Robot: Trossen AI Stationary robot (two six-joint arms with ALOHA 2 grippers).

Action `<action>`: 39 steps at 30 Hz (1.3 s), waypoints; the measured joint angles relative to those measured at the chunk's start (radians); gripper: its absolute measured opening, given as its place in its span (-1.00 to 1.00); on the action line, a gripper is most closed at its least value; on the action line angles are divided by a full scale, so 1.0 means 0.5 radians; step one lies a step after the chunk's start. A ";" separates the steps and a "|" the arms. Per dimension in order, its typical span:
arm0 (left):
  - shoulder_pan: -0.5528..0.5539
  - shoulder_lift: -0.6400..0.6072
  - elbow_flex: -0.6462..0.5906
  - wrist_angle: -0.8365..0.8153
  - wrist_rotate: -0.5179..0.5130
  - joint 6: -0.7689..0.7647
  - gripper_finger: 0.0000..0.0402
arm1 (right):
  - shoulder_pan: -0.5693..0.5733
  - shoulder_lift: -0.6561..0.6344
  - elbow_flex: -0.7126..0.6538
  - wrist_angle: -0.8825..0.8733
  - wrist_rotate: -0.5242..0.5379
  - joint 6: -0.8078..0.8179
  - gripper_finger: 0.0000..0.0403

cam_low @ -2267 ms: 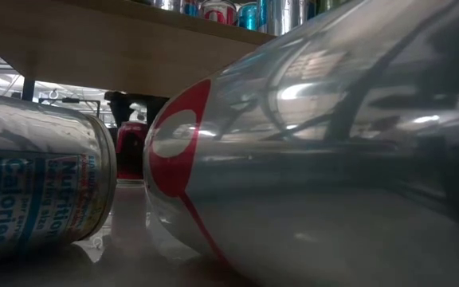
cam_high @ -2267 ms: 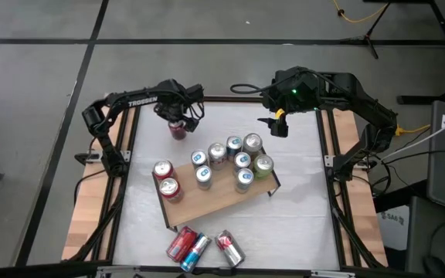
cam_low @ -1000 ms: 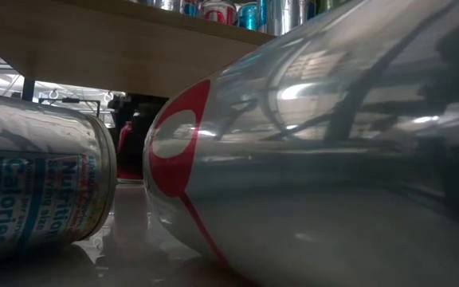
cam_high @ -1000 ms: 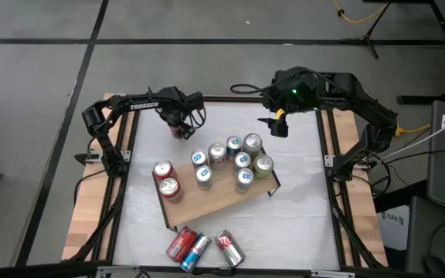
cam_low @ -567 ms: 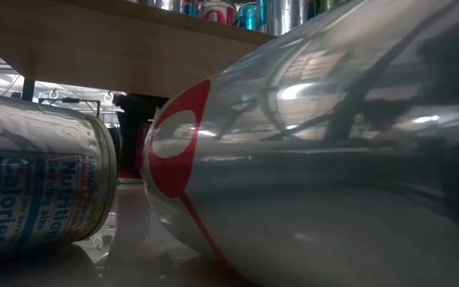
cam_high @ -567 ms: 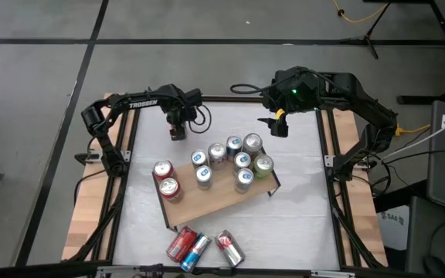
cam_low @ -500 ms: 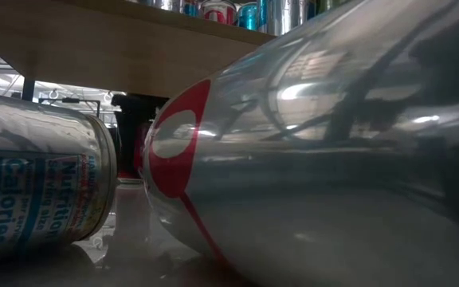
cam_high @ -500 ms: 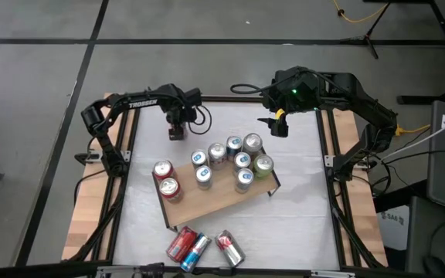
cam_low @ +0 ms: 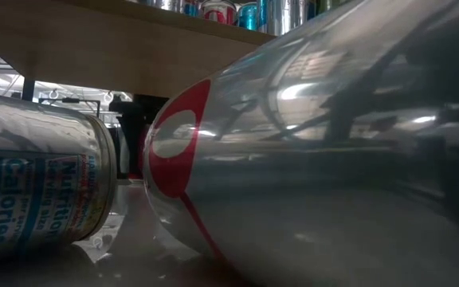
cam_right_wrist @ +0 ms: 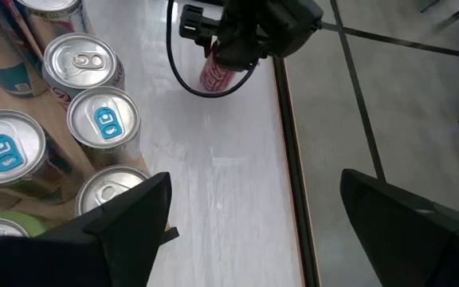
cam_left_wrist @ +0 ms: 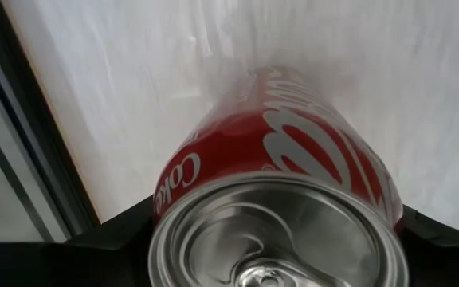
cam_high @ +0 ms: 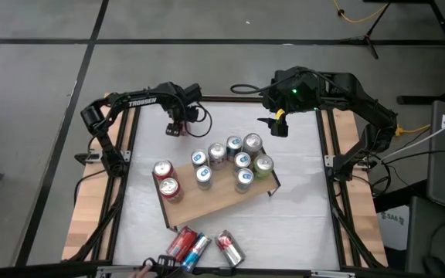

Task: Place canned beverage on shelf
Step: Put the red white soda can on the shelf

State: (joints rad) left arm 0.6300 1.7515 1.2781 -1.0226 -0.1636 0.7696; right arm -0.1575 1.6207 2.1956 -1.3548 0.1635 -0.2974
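Observation:
My left gripper [cam_high: 176, 127] points down over the table's far left part, shut on an upright red can [cam_left_wrist: 293, 151], which the right wrist view shows below it [cam_right_wrist: 216, 72]. The shelf [cam_high: 215, 201], a light wooden board on black legs, stands mid-table and carries several upright cans [cam_high: 230, 158]. My right gripper [cam_high: 275, 126] hangs open above the shelf's far right, nothing between its fingers [cam_right_wrist: 126, 223]. My left gripper pinches the red can's wall just below the top rim [cam_left_wrist: 166, 199] between its two fingers [cam_left_wrist: 110, 243], one on either side. The fingers come from above, pointing down. The can stays upright; whether its bottom touches the table does not show.
Three cans [cam_high: 199, 247] lie on their sides near the table's near edge; two of them [cam_low: 309, 159] [cam_low: 30, 183] fill the low view under the shelf board [cam_low: 94, 48]. White table shows between the held can and the shelf.
My left gripper has rolled about its upright line and shut on the red can, staying over about the same spot at the table's far left. The can stays upright.

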 joint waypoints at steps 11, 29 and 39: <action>-0.002 0.001 0.000 0.021 -0.004 -0.008 0.42 | 0.000 0.000 0.000 -0.001 0.000 0.000 0.77; -0.004 0.010 -0.007 0.035 0.042 -0.024 0.94 | 0.000 0.000 0.000 -0.002 0.001 0.000 0.77; -0.004 0.008 -0.004 0.021 0.038 -0.166 0.98 | 0.000 0.001 0.000 -0.002 0.001 0.000 0.77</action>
State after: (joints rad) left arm 0.6281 1.7554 1.2762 -1.0122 -0.1448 0.6865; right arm -0.1574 1.6211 2.1956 -1.3560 0.1638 -0.2974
